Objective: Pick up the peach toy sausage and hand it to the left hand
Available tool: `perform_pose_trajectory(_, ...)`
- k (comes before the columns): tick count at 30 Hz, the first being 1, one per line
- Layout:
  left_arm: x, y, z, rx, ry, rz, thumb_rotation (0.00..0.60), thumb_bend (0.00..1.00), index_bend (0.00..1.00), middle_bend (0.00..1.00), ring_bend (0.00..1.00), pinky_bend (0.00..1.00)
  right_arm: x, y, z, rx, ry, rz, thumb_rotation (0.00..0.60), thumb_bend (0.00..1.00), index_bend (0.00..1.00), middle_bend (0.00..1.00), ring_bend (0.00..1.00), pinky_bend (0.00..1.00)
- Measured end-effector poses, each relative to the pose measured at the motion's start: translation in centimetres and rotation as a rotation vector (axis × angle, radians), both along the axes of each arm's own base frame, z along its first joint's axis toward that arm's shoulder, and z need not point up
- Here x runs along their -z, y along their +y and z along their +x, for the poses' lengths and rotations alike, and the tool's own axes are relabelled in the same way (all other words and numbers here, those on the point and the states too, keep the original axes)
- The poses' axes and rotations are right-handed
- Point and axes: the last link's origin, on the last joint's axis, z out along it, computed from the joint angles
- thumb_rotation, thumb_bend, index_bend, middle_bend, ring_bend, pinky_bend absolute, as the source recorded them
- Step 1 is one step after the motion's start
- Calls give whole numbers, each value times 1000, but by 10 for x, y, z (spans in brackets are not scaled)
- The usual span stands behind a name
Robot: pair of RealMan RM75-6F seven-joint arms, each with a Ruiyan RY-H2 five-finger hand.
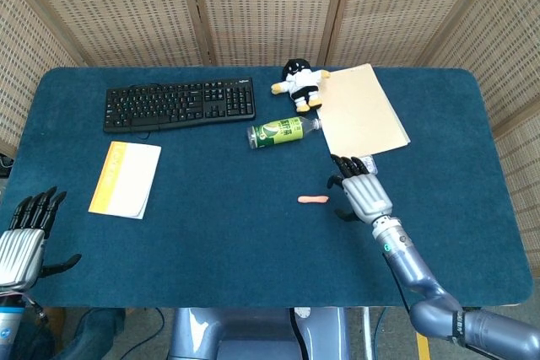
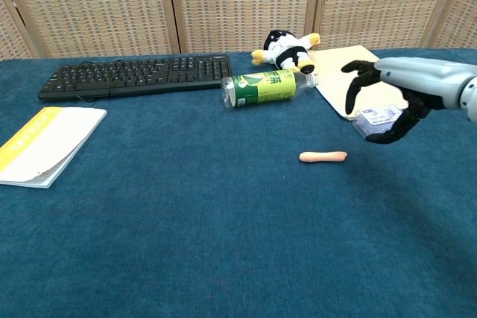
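Observation:
The peach toy sausage (image 1: 313, 200) (image 2: 323, 157) lies flat on the blue table, left to right. My right hand (image 1: 361, 189) (image 2: 395, 94) hovers open just right of it, above the table, fingers spread and curved downward, holding nothing. My left hand (image 1: 25, 238) stays open at the table's near left corner, far from the sausage; the chest view does not show it.
A small clear box (image 2: 381, 122) sits under my right hand. A green bottle (image 1: 282, 131) lies behind the sausage, with a plush toy (image 1: 297, 83), a manila folder (image 1: 361, 110), a black keyboard (image 1: 179, 104) and a yellow-edged notebook (image 1: 126, 178) further out.

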Motion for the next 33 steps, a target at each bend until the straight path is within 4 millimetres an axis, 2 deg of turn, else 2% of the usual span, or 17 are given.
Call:
perform_pose_trajectory(5, 2, 3, -1, -7, 2, -7, 600, 0, 0, 0, 0, 0, 20, -8, 1, 18, 45, 6, 600, 480, 458, 0, 0, 0)
perform_pose_trajectory(17, 4, 6, -3, -17, 1, -18, 600, 0, 0, 0, 0, 0, 50, -16, -3, 44, 115, 4, 600, 489, 458, 0, 0, 0)
perform_pose_trajectory(23, 4, 8, -3, -20, 2, -19, 600, 0, 0, 0, 0, 0, 67, -20, 3, 60, 128, 22, 600, 496, 464, 0, 0, 0)
perform_pose_trajectory(33, 4, 9, -4, -24, 1, -18, 600, 0, 0, 0, 0, 0, 80, -24, 6, 63, 147, 11, 600, 501, 483, 0, 0, 0)
